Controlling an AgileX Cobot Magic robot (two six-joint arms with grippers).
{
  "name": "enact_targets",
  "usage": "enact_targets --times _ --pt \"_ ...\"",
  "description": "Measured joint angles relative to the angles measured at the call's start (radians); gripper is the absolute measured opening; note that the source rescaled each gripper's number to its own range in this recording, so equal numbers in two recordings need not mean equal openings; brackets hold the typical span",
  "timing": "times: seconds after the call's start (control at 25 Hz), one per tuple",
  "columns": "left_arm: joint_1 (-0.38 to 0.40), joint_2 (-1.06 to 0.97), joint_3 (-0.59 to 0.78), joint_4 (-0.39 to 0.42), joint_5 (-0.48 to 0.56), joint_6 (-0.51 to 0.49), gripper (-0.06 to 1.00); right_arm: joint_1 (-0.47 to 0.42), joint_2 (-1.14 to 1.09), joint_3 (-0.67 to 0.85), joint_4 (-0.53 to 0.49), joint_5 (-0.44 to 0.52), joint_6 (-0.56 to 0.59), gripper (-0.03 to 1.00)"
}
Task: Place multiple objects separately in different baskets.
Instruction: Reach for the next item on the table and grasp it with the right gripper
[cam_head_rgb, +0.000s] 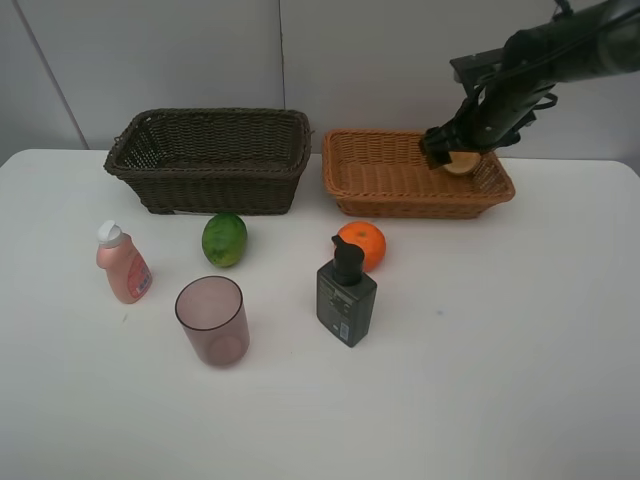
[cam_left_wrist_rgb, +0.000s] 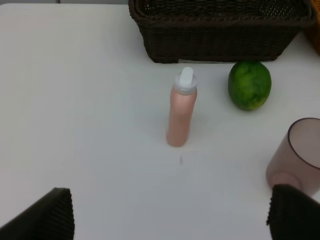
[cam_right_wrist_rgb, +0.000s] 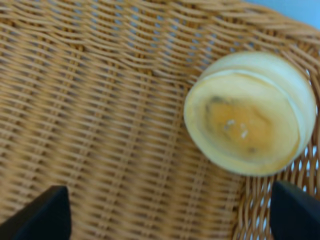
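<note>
My right gripper (cam_head_rgb: 445, 152) hangs open over the right end of the light tan basket (cam_head_rgb: 400, 203). In the right wrist view a pale yellow-orange flat-faced round thing lies on the weave (cam_right_wrist_rgb: 100, 100) against the basket wall, beyond the fingertips and free of them. The same thing (cam_head_rgb: 463, 161) shows just under the gripper. The dark brown basket (cam_head_rgb: 210, 180) stands to the left. On the table lie a green fruit (cam_head_rgb: 224, 239), an orange (cam_head_rgb: 364, 243), a pink bottle (cam_head_rgb: 122, 263), a dark pump bottle (cam_head_rgb: 346, 293) and a mauve cup (cam_head_rgb: 212, 320). My left gripper (cam_left_wrist_rgb: 170, 215) is open above bare table.
In the left wrist view the pink bottle (cam_left_wrist_rgb: 181, 110) stands upright ahead, with the green fruit (cam_left_wrist_rgb: 249, 85), the cup (cam_left_wrist_rgb: 299, 155) and the dark basket (cam_left_wrist_rgb: 215, 42) around it. The left arm is outside the exterior high view. The white table reaches wide in front.
</note>
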Motion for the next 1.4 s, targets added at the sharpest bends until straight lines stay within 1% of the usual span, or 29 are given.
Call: enact_targets --times 0.36,0.56,0.72,1.16,1.4 --pt "0.000 0.000 0.000 0.000 0.000 0.000 1.00 0.029 -0.071 -0.002 0.047 0.138 0.001 0.83" --pt "0.000 0.000 0.000 0.000 0.000 0.000 1.00 0.057 -0.121 -0.002 0.059 0.195 0.001 0.91" --pt "0.000 0.000 0.000 0.000 0.000 0.000 1.00 0.091 -0.161 -0.003 0.058 0.232 0.001 0.93" --pt "0.000 0.000 0.000 0.000 0.000 0.000 1.00 0.270 -0.213 -0.005 0.052 0.314 0.001 0.94" --pt "0.000 0.000 0.000 0.000 0.000 0.000 1.00 0.322 -0.213 -0.005 0.102 0.322 0.015 0.94"
